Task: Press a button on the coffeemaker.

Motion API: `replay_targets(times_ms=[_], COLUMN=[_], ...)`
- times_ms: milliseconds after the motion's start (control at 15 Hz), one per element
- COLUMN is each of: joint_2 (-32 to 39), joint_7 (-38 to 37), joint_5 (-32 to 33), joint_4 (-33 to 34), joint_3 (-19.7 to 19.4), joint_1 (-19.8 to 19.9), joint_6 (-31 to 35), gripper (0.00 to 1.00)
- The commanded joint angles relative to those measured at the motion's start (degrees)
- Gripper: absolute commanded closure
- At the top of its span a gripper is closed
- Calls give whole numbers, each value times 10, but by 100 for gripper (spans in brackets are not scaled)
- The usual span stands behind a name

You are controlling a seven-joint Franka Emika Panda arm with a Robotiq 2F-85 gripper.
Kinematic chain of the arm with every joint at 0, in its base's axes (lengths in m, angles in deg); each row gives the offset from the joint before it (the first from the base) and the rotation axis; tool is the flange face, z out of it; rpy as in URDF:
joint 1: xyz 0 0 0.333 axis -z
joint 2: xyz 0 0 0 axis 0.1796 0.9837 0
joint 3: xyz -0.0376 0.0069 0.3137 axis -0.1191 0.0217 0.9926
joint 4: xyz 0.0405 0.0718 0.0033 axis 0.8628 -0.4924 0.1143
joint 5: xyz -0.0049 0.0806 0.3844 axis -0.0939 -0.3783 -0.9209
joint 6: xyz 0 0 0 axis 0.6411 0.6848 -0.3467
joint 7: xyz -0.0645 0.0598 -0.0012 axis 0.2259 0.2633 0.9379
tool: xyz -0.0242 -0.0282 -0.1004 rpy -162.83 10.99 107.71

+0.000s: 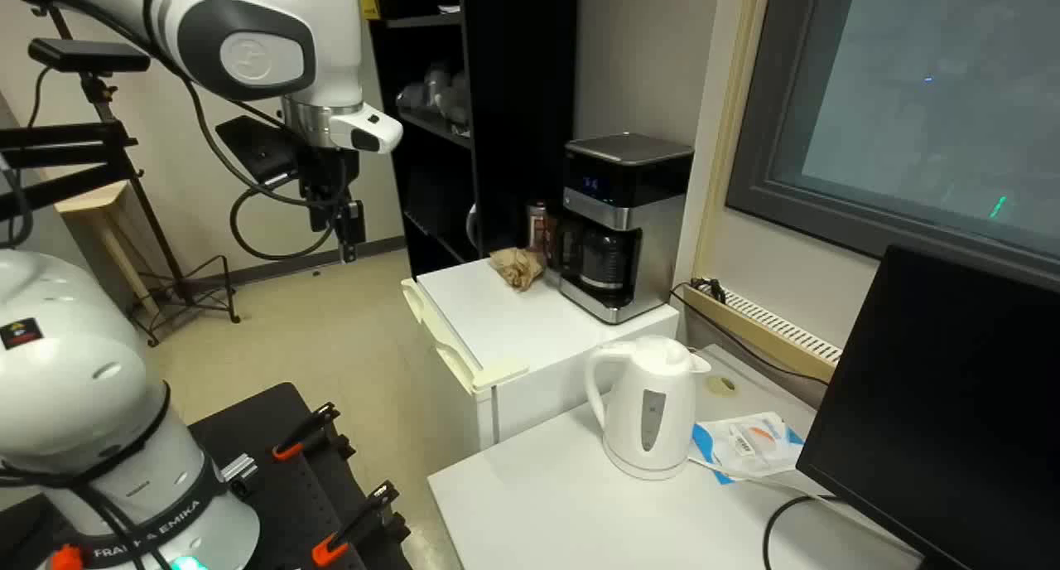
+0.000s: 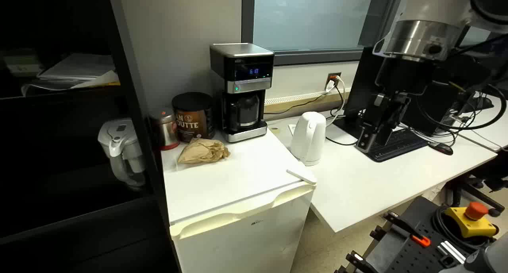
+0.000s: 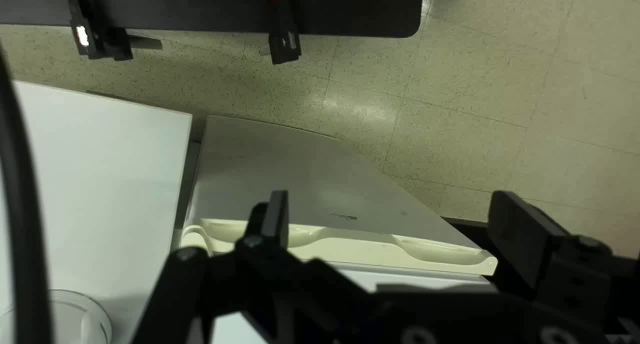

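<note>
The coffeemaker [image 1: 662, 239] stands on the white mini fridge against the wall, and it also shows in an exterior view [image 2: 254, 84]. It is black with a silver top band and a dark carafe [image 2: 248, 111]. Its blue display [image 2: 254, 71] is lit, and a small round button [image 2: 237, 88] glows green on the silver band. My gripper [image 1: 349, 243] hangs in the air, apart from the coffeemaker, and also shows in an exterior view [image 2: 373, 141]. In the wrist view the gripper [image 3: 395, 219] is open, with nothing between its fingers. The coffeemaker is out of the wrist view.
The mini fridge [image 2: 246, 185] bears a crumpled paper bag [image 2: 204, 150], a coffee can [image 2: 193, 124] and a metal canister [image 2: 167, 132]. The white kettle [image 1: 658, 404] stands on the desk [image 1: 530, 504] near a monitor [image 1: 944, 404]. A black shelf [image 1: 517, 123] stands beside the fridge.
</note>
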Motion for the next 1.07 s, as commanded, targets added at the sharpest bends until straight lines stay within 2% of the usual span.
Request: replay_targets(times_ms=[0,400,667,1000], joint_2=[0,0,22,79], joint_7=[5,5,32,93], joint_5=[-5,-5,34,115], joint_4=[1,1,11,33], joint_3=[7,7,8,2], joint_1=[9,9,18,29], joint_6=[-3,-3,5,38], gripper=[0,0,0,0])
